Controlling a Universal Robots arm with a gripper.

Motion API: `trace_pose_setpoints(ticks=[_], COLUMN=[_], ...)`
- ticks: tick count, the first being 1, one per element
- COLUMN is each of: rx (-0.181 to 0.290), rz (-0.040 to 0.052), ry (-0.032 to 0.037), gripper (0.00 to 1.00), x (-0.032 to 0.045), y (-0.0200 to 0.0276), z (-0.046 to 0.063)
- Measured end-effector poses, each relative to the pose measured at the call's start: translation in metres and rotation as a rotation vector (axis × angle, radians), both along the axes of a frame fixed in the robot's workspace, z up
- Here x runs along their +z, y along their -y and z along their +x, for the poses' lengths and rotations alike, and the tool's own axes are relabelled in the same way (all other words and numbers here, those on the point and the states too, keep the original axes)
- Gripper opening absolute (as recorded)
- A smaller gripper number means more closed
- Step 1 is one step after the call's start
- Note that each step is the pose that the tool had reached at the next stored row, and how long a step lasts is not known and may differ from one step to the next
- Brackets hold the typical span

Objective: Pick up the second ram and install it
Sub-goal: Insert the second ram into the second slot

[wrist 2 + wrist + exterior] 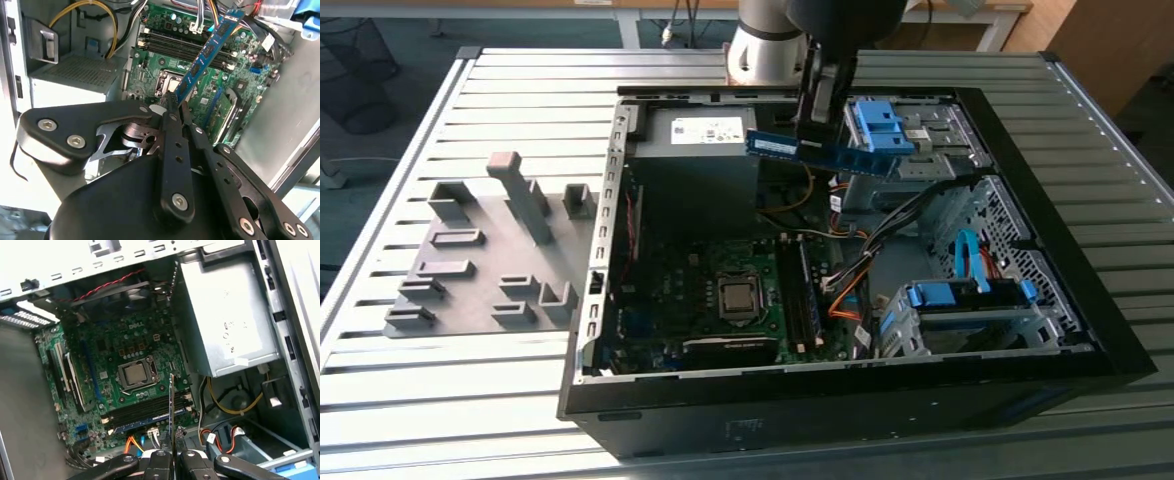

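My hand (176,107) clamped on second ram (207,50), stick jutting out past fingertips, held in air. Beyond it I see motherboard (125,355) with memory slots (145,410), inside open computer case (1067,330) on tabletop (520,90).

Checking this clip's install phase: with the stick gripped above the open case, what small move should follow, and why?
Probably carry the second ram across and down toward the memory slots. The hand is shut on it near its middle, and in the exterior view it hangs to the right of the power supply, well off the motherboard. It would likely need turning to line up with the slots.
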State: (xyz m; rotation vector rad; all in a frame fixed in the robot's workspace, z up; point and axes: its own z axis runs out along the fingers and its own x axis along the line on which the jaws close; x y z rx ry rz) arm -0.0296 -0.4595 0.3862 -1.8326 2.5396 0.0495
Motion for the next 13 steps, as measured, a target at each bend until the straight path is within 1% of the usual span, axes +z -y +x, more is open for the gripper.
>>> trace_pose_setpoints(ticks=[13], rx=[-0.164], rz=[0.0000], ry=[0.0000], gripper=[0.14], x=[-0.0004], y=[0.0000], z=[0.0000])
